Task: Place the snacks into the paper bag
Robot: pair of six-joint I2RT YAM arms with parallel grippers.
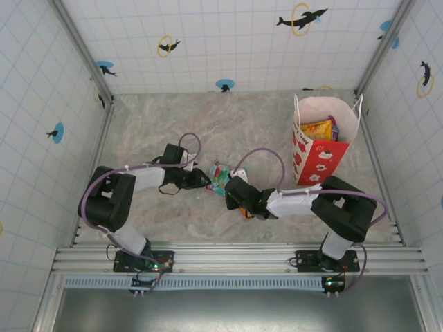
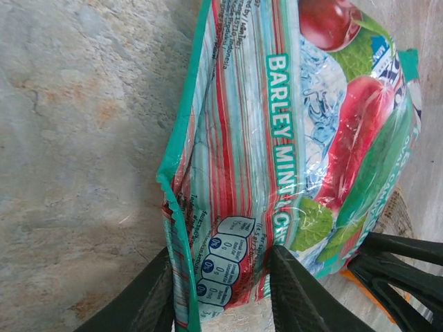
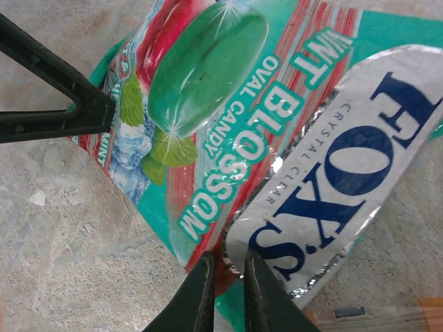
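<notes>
Candy packet [image 1: 220,173] lies mid-table toward the near edge. Left gripper [image 1: 206,181] and right gripper [image 1: 229,189] each pinch one end, probably to hand it over from the right gripper to the left.

Lettering on the teal candy packet [image 2: 277,173]: "BARLEY MINT" along its striped middle. On the silver brand panel [image 3: 332,180], at 4 o'clock: "FOX'S CRYSTAL CLEAR". At 10 o'clock of it: "BLOSSOM", "OVAL CANDY".

Teal packet [image 2: 277,159]: glossy crinkled plastic film w/ foil patch. Table [image 2: 76,138]: matt, stone-look. Paper bag [image 1: 322,158]: smooth paper.
</notes>
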